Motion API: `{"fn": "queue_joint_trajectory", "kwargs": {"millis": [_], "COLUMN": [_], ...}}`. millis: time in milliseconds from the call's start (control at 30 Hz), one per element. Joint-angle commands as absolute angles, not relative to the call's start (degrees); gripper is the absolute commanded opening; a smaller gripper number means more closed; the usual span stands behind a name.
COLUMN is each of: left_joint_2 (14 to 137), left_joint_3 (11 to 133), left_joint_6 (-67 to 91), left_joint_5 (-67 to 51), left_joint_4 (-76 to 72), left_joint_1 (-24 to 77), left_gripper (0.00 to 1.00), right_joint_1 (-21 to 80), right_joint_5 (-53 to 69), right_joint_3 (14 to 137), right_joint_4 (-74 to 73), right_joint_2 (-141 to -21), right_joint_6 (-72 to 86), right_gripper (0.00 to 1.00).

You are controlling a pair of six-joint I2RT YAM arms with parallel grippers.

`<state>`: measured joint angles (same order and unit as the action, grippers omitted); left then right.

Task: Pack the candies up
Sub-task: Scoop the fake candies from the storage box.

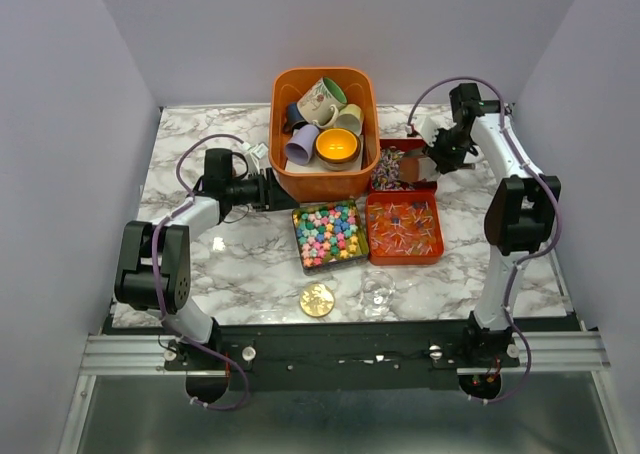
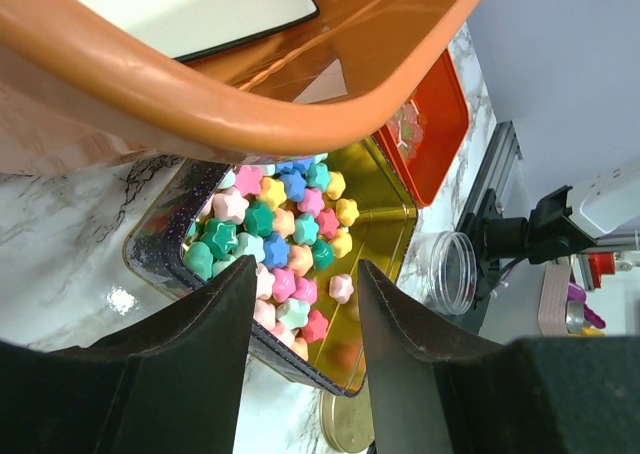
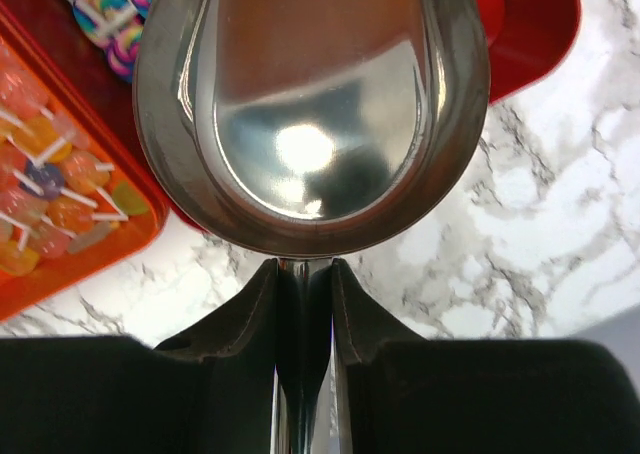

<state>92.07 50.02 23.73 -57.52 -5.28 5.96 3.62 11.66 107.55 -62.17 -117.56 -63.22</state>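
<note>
Pastel star-shaped candies [image 1: 329, 231] fill a gold tin [image 1: 300, 259]; in the left wrist view the candies [image 2: 285, 229] lie just beyond my fingers. Orange-red candies with pale ends [image 1: 404, 227] fill a red tray, and they also show in the right wrist view [image 3: 50, 189]. Swirly multicolour sweets [image 1: 392, 168] lie in a second red tray behind it. My left gripper [image 1: 283, 190] is open and empty [image 2: 305, 274], low beside the orange basket's front left corner. My right gripper [image 1: 432, 162] is shut [image 3: 303, 266] on the handle of an empty metal scoop [image 3: 310, 104] held over the rear tray's right edge.
An orange basket [image 1: 285, 179] of ceramic mugs [image 1: 323, 99] stands at the back centre, its rim [image 2: 200, 94] just above my left fingers. A gold lid [image 1: 317, 299] and a clear open jar [image 1: 380, 292] sit near the front; the jar also shows in the left wrist view [image 2: 450, 269].
</note>
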Motion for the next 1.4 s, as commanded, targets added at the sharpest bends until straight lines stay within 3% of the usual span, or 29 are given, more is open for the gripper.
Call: {"fn": "queue_joint_trajectory", "kwargs": {"millis": [0,267,533,633,833,967,1200,1367], "left_joint_2": [92.55,91.32,91.84,92.46,92.55,92.46,92.81,93.25], "left_joint_3": [50.45,49.48,49.04,50.18,52.38,53.09,53.17,53.09], "left_joint_6": [22.15,23.20,20.57,18.73,12.75,9.23,9.23,8.88], "left_joint_5": [-56.87,-56.51,-53.89,-52.74,-53.00,-52.82,-52.73,-52.82], "left_joint_4": [-5.89,-8.17,-5.63,-2.82,5.26,10.10,9.23,9.23], "left_joint_1": [5.54,5.62,5.71,5.71,5.71,5.71,5.71,5.71], "left_gripper": [0.53,0.53,0.53,0.52,0.52,0.52,0.52,0.52], "right_joint_1": [6.59,7.29,8.44,9.05,9.23,9.14,9.14,8.96], "right_joint_5": [20.91,23.04,21.90,16.63,8.97,12.63,27.67,32.16], "right_joint_3": [109.16,98.89,107.32,103.11,83.51,92.33,118.35,112.09], "right_joint_4": [-72.33,-69.79,-67.16,-64.26,-47.21,-50.35,-76.33,-79.72], "right_joint_2": [-122.53,-116.28,-123.13,-122.53,-112.06,-116.97,-132.61,-132.02], "right_joint_6": [-55.56,-50.37,-43.85,-48.94,-70.12,-69.09,-60.22,-58.27], "right_gripper": [0.01,0.01,0.01,0.01,0.01,0.01,0.01,0.01]}}
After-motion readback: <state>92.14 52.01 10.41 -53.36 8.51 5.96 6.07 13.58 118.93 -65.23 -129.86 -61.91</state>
